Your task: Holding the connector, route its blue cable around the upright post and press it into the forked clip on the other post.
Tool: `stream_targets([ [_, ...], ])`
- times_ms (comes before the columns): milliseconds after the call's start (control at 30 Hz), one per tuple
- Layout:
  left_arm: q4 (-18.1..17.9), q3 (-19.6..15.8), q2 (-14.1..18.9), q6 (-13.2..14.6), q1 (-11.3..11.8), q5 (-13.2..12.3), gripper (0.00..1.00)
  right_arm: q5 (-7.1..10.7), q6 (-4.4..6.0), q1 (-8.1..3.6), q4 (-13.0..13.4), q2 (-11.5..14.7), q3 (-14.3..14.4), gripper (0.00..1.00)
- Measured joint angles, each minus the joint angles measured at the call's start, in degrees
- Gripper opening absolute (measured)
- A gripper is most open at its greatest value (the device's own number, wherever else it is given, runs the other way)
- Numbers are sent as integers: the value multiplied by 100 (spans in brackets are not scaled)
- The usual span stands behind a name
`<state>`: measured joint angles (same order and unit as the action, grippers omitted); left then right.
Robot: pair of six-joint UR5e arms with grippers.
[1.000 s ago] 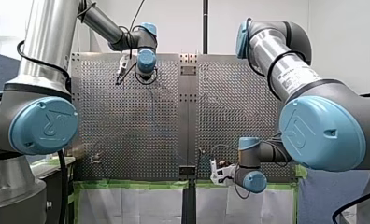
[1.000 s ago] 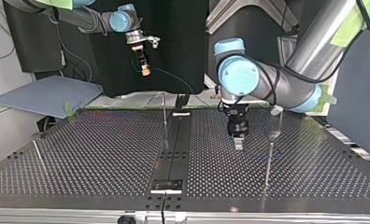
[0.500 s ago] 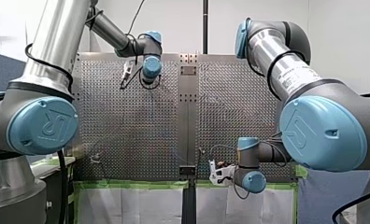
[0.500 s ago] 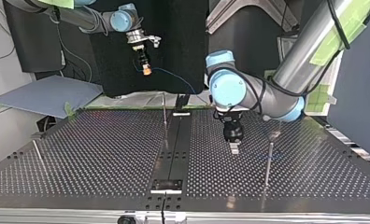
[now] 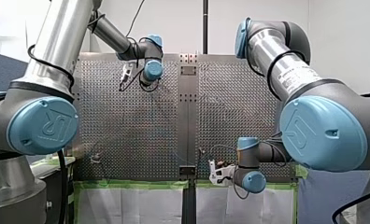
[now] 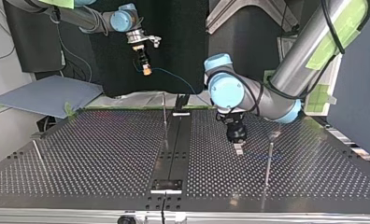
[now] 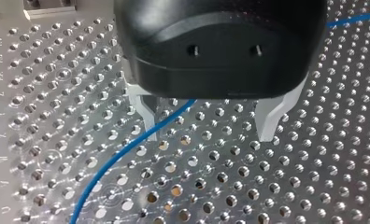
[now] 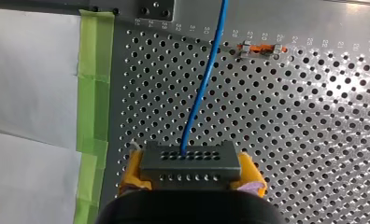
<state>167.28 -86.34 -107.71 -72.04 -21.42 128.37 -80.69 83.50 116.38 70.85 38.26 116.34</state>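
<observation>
Only wrist views show it: right end effector (image 8: 191,176) clamps the connector (image 8: 191,161) (left end effector (image 7: 208,131) gapes open).

The perforated counter (image 5: 127,116) is lit brightly and evenly from above. A mottled sheen is seen across it in the front view, and small glints are thrown off the hole rims in both wrist views. In the top view it is shown darker before a black backdrop (image 6: 174,46), and a thin post (image 6: 268,161) is mirrored faintly in its surface.
</observation>
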Motion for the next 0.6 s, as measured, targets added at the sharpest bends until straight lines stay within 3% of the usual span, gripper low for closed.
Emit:
stream_targets([
  [333, 83, 286, -4, -172, -74, 51, 100, 0, -4, 3, -3, -2, 1, 0],
  [600, 240, 603, -2, -309, -118, 360, 100, 0, -23, 43, 4, -3, 1, 0],
])
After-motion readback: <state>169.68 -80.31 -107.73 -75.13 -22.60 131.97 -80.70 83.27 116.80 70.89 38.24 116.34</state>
